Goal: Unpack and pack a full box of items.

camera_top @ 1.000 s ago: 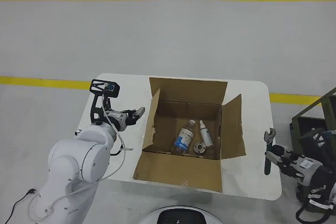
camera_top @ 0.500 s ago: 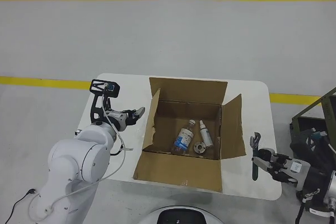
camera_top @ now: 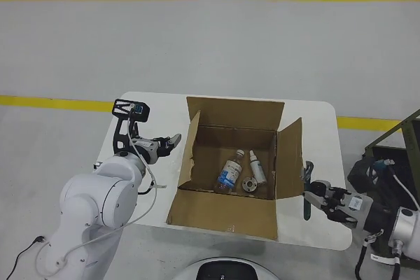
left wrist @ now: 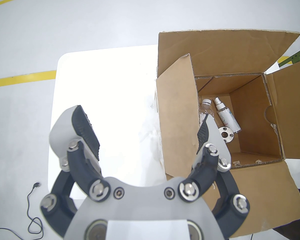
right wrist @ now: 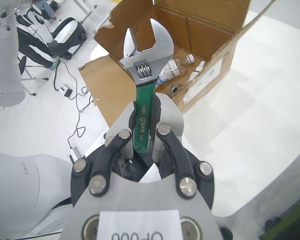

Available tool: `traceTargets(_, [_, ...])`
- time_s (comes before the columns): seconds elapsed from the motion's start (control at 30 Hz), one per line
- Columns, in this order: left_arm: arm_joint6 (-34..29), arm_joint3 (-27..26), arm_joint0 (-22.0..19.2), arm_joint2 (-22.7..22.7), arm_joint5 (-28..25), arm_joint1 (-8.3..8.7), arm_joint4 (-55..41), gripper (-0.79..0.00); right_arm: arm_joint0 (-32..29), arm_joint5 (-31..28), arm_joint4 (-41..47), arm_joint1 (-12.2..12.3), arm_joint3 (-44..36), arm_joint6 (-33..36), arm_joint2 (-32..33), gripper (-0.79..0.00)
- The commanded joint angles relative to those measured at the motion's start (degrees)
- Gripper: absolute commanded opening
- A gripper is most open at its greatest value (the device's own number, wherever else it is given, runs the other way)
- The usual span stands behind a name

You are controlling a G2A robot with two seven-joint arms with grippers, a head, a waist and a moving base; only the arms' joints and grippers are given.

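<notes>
**Wrench** (right wrist: 146,58): the green handle was clamped around its middle between the pads of the right claw (right wrist: 146,106), with the head pointing away from the wrist toward the box (right wrist: 205,41). From above, I saw it hanging just outside the box's right flap (camera_top: 292,157). It was over the table (camera_top: 315,119) near the edge and not yet over the opening.

**Box contents:** a clear bottle (camera_top: 230,171), a small spray bottle (camera_top: 257,168) and a metal ring (camera_top: 249,185) lay together on the box floor.

**Left claw** (left wrist: 142,116): it was spread wide and held nothing, just beside the left flap (left wrist: 177,106) over the table.

**Risks as I judged them:**
- The right flap stood between the wrench and the opening. A low approach could catch the head on it and shove or tip the box.
- The heavy head stuck out past the grip, so a knock could make the wrench pivot or slip in the pads.
- Released from height, the wrench could land on the bottles and crack them. I would lower it first and aim for a bare part of the floor.
</notes>
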Motion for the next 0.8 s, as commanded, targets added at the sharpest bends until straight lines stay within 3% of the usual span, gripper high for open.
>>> traceTargets(0.0, [0.0,0.0,0.0,0.0,0.0,0.0,0.0,0.0,2.8,3.7,-0.8,0.2,0.0,-0.2,-4.0,-0.785])
traceTargets(0.27, [0.0,0.0,0.0,0.0,0.0,0.0,0.0,0.0,14.2,19.3,-11.9,0.5,0.2,-3.6,-21.1,-0.785])
traceTargets(0.43, [0.0,0.0,0.0,0.0,0.0,0.0,0.0,0.0,21.8,28.2,-18.0,-0.4,7.2,-9.3,-32.7,-0.785])
traceTargets(0.77, [0.0,0.0,0.0,0.0,0.0,0.0,0.0,0.0,36.3,40.0,-15.2,-3.8,22.7,-17.8,-49.6,-0.785])
